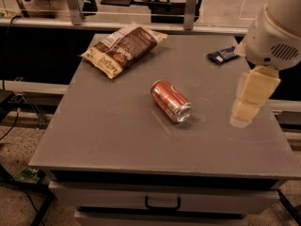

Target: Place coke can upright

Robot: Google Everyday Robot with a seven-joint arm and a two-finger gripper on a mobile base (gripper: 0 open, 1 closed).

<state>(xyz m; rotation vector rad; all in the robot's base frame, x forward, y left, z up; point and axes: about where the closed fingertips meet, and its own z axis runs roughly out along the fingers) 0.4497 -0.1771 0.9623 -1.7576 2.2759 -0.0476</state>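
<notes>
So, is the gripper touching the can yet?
Apart. The camera view shows bare table between the gripper, at the right edge, and the can lying on its side.
</notes>
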